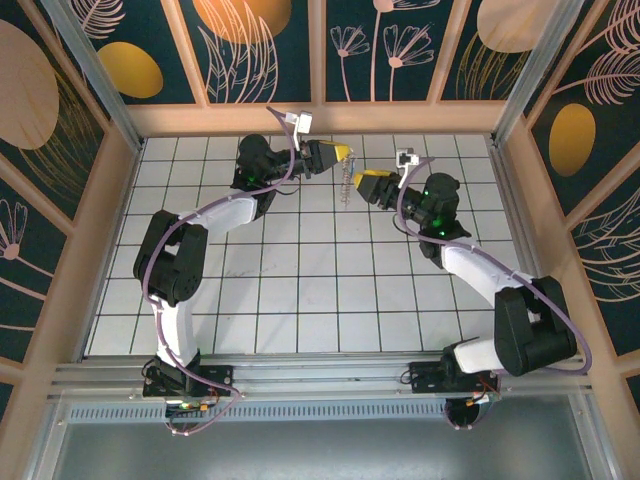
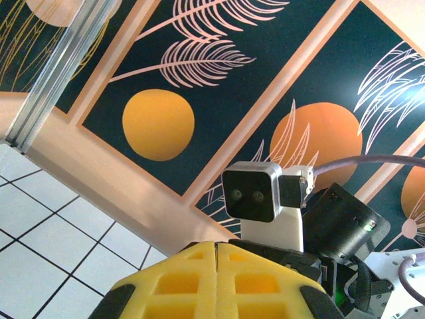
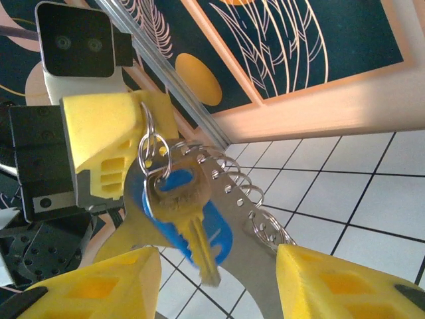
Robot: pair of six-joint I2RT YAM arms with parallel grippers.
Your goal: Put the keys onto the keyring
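The keys (image 3: 192,219) look threaded onto the keyring (image 3: 154,143) your left gripper (image 2: 216,279) pinches; your right gripper (image 3: 218,276), below it, gapes empty. Ease it away.

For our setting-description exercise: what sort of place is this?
Probably an enclosed robot test cell: white tiled table, patterned wall panels in an aluminium frame, robot arms bolted at the near edge.

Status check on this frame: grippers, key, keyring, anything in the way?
Left gripper shut on keyring, held aloft. Right gripper open, straddling key tip. Brass-headed key hangs from the ring. No obstruction seen.
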